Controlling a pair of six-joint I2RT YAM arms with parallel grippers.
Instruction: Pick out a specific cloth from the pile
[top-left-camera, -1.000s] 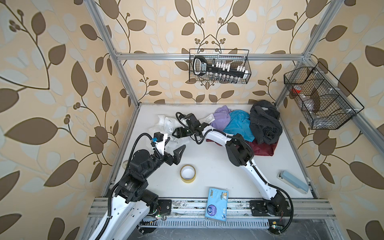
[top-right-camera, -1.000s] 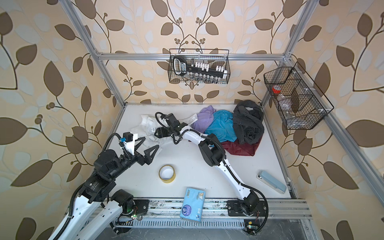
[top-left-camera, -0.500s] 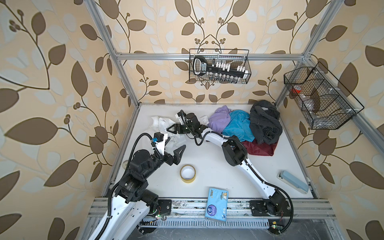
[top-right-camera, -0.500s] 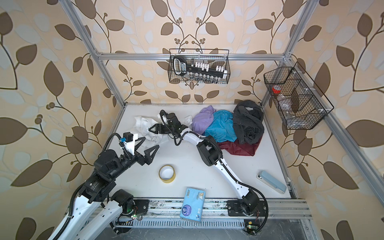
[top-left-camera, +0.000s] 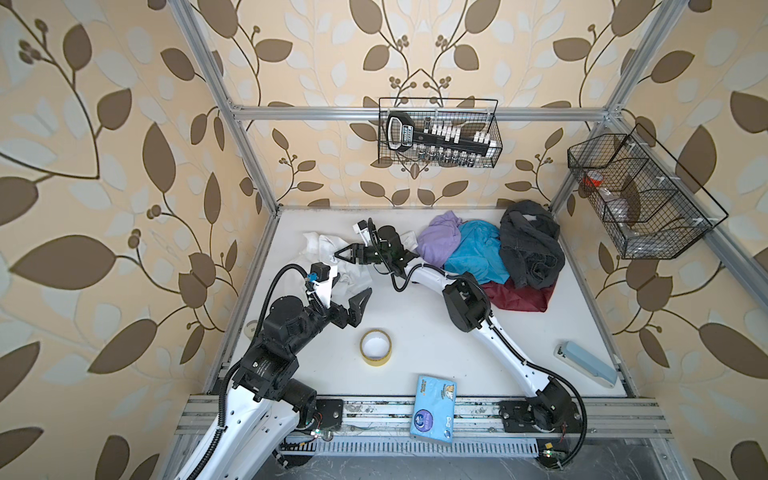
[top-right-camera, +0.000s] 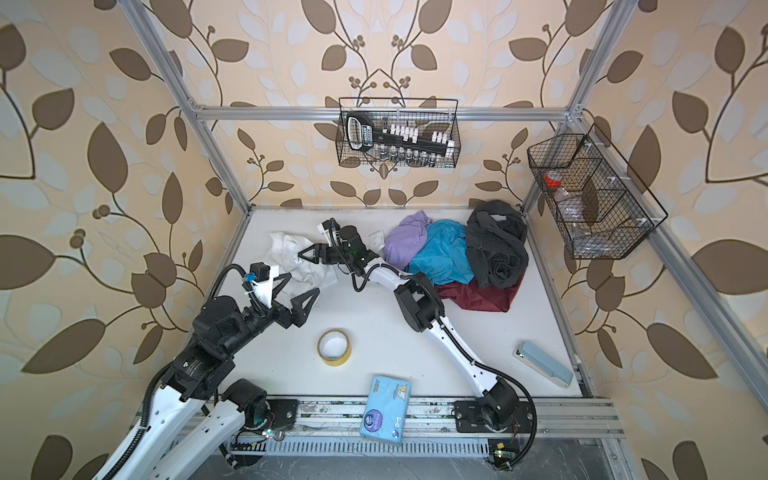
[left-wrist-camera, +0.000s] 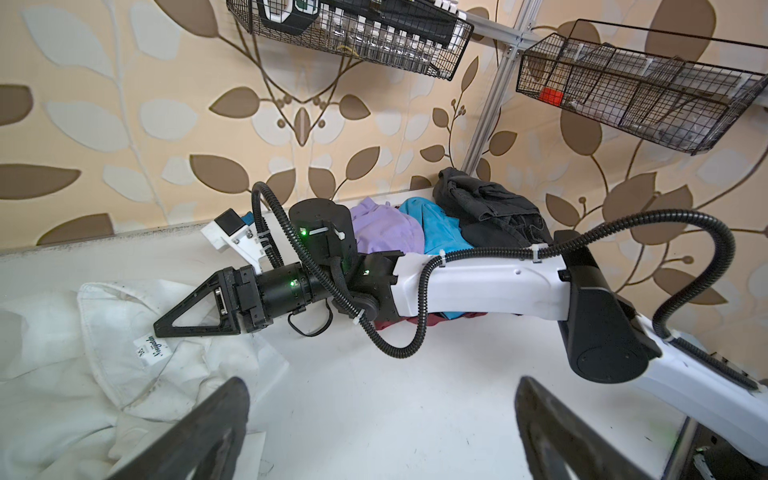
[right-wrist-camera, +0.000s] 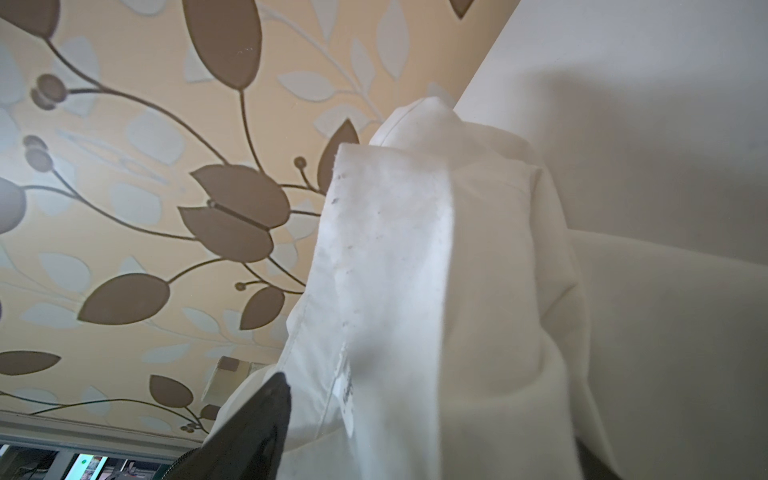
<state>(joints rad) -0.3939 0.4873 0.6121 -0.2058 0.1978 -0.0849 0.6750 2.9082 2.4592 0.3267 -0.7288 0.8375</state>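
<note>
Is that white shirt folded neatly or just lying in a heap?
Crumpled, not folded: the white shirt lies bunched and creased on the table, its neck label showing.

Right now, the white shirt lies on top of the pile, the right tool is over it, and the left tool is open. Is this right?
One thing is wrong. The shirt is not on top of the pile. It lies on the table, left of the pile, as both top views show. The rest holds: the right tool is over it, and the left tool is open.
</note>
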